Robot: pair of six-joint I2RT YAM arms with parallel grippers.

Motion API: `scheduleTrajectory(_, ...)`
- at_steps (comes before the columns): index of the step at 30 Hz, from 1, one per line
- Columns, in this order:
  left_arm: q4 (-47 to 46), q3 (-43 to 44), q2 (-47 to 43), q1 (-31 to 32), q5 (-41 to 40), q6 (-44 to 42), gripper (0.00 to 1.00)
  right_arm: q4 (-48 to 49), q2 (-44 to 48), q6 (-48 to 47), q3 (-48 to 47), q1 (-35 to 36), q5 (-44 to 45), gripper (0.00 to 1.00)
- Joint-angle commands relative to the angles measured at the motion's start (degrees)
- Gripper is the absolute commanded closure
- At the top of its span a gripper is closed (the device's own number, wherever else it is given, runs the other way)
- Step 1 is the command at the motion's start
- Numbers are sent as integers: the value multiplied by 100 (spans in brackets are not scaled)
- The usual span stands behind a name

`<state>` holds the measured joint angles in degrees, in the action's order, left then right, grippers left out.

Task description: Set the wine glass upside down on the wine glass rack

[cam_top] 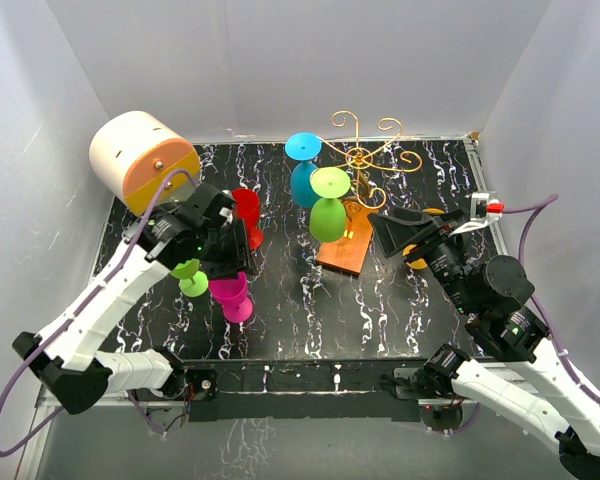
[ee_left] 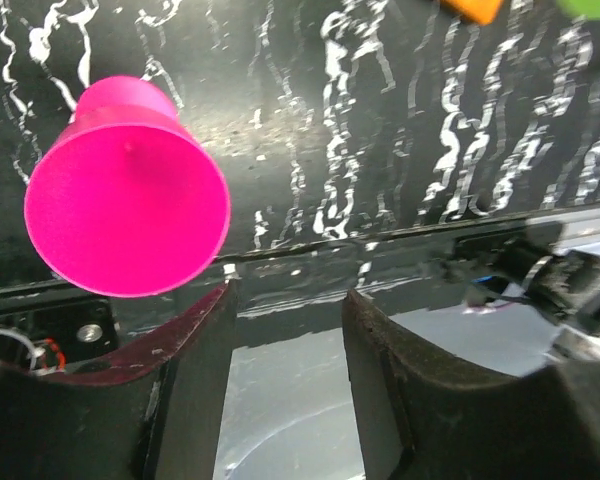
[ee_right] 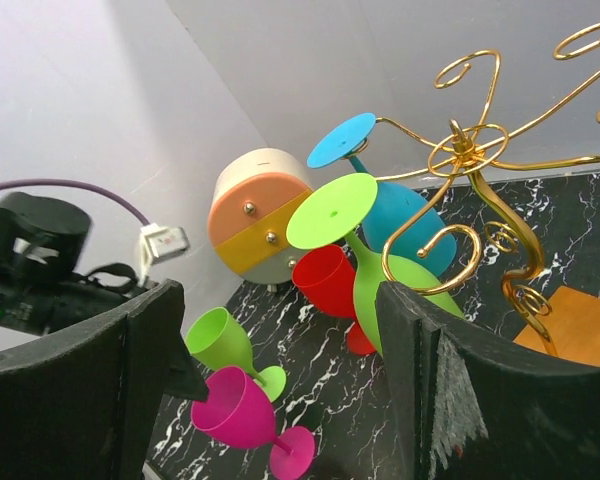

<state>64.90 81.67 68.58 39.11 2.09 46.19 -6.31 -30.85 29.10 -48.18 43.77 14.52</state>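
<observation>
The gold wire wine glass rack (cam_top: 365, 155) stands on its orange-brown base (cam_top: 342, 250) at the back middle. A blue wine glass (cam_top: 303, 170) and a green one (cam_top: 328, 208) hang upside down from it. A magenta wine glass (cam_top: 232, 295) sits on the black table beside a light green glass (cam_top: 188, 272) and a red glass (cam_top: 247, 215). My left gripper (cam_top: 235, 262) is open just above the magenta glass (ee_left: 125, 190), which lies outside its left finger (ee_left: 195, 340). My right gripper (cam_top: 385, 228) is open and empty, right of the rack (ee_right: 480, 190).
A cream-and-orange cylinder (cam_top: 140, 160) stands at the back left corner. White walls close the table on three sides. The arm bases sit along the near edge (cam_top: 300, 375). The red glass (ee_right: 330, 285) stands between the cylinder (ee_right: 260, 210) and the rack.
</observation>
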Motion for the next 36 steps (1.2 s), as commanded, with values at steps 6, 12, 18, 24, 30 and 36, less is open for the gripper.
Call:
scheduleTrajectory(6,345,-439,449,-18,-311,-303,57,69,78,76,-29,20,221,25)
scheduleTrajectory(12,9,-626,634,-18,-250,-350,58,126,53,41,-1,22,219,25)
scheduleTrajectory(18,-103,-751,927,-18,-518,-441,65,64,125,3,-33,18,275,24)
scheduleTrajectory(24,-190,-726,1143,-18,-564,-540,75,59,242,-9,-20,18,321,24)
scheduleTrajectory(30,-383,-874,1056,-18,-676,-547,86,76,224,-7,-55,14,289,24)
scheduleTrajectory(36,-426,-976,1006,-18,-737,-548,100,133,187,7,-86,18,231,24)
